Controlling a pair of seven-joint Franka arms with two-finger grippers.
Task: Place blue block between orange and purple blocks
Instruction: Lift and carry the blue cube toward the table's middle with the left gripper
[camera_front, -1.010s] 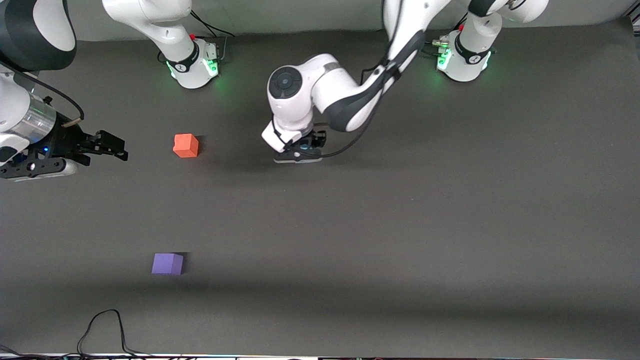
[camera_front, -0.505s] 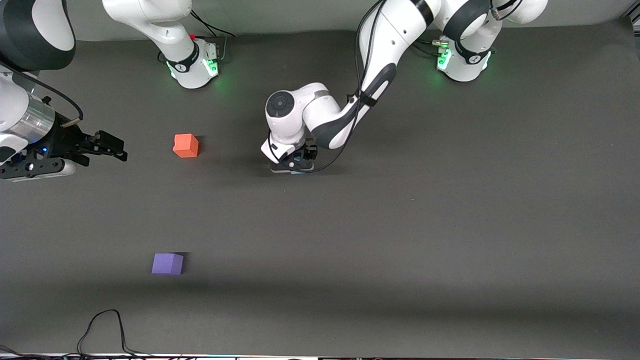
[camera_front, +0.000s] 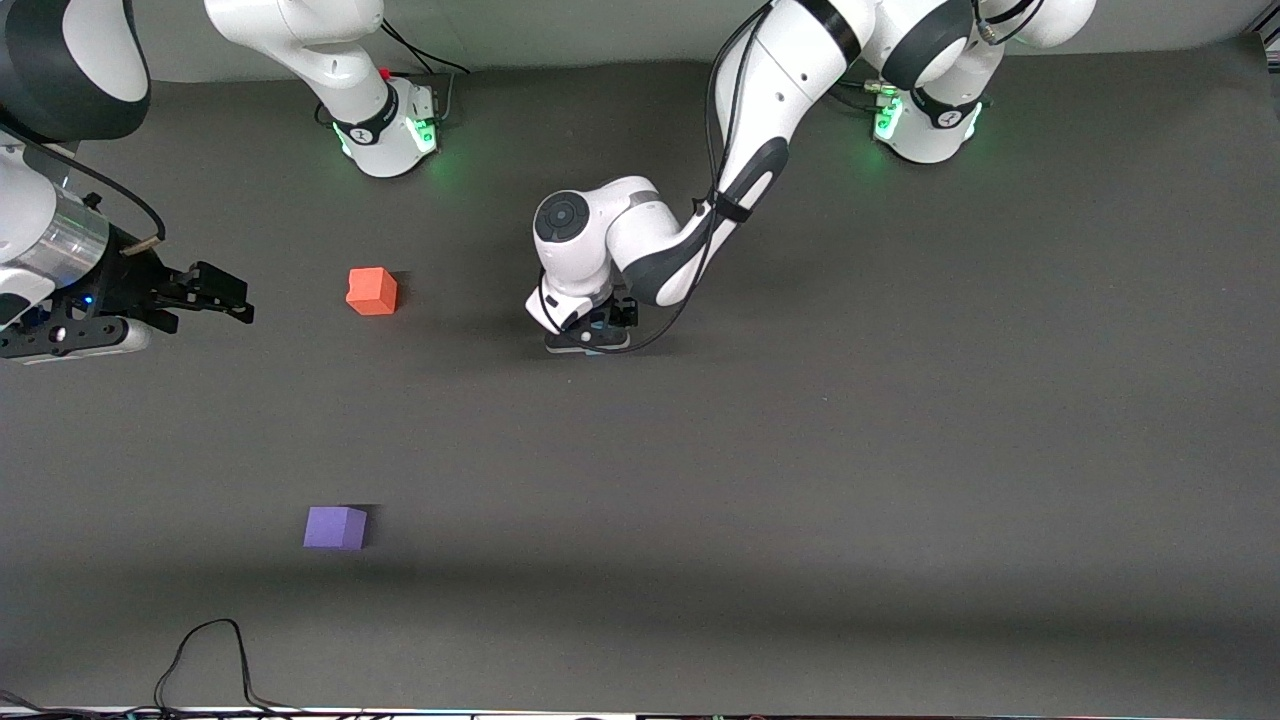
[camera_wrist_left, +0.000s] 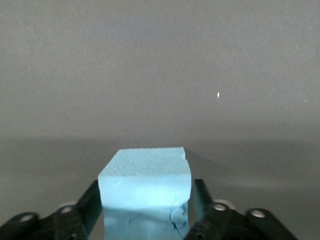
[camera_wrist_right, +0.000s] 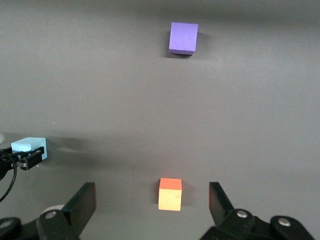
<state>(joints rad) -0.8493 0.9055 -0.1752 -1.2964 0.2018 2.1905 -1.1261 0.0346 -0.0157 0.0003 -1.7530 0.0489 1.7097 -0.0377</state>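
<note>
The light blue block (camera_wrist_left: 145, 185) sits between my left gripper's (camera_wrist_left: 146, 200) fingers, which are opening around it. That gripper (camera_front: 590, 340) is down low at the table near its middle, and the blue block (camera_wrist_right: 28, 146) shows there in the right wrist view too. The orange block (camera_front: 372, 291) lies toward the right arm's end of the table. The purple block (camera_front: 335, 527) lies nearer the front camera than the orange one. My right gripper (camera_front: 235, 300) waits open and empty high above the table, with the purple block (camera_wrist_right: 183, 37) farther off.
A black cable (camera_front: 210, 650) loops at the table's edge nearest the front camera. The right arm's base (camera_front: 390, 130) and the left arm's base (camera_front: 925, 120) stand along the table's edge farthest from that camera. Dark bare mat lies between the orange and purple blocks.
My left arm has brought its gripper and the blue block down close to the table, shifting slightly nearer the front camera. The right arm and the other two blocks have not moved.
</note>
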